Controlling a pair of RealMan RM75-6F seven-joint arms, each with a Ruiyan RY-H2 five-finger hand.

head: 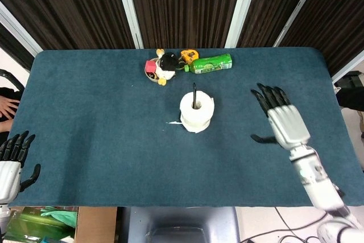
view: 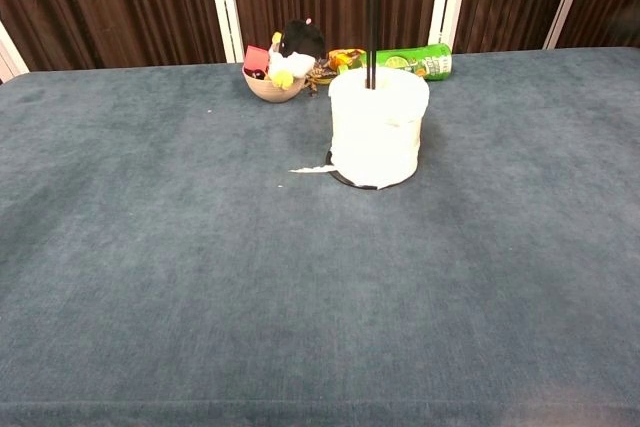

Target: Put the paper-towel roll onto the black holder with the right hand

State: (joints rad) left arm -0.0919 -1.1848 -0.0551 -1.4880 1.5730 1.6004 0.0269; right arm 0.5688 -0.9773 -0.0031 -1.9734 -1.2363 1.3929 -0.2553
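Observation:
The white paper-towel roll [head: 197,111] [view: 377,127] sits upright at the table's centre, threaded over the black holder's post [head: 194,90] [view: 371,17], which sticks up through its core. The holder's ring base [view: 350,181] peeks out beneath the roll, and a loose paper tail lies to its left. My right hand [head: 283,119] hovers well to the right of the roll, fingers spread, holding nothing. My left hand [head: 12,160] hovers at the table's near left corner, fingers apart and empty. Neither hand shows in the chest view.
At the back of the blue table [head: 85,112], a bowl of small toys [head: 158,68] [view: 277,69], an orange item [head: 189,56] and a green bottle lying on its side [head: 210,63] [view: 412,60] stand behind the roll.

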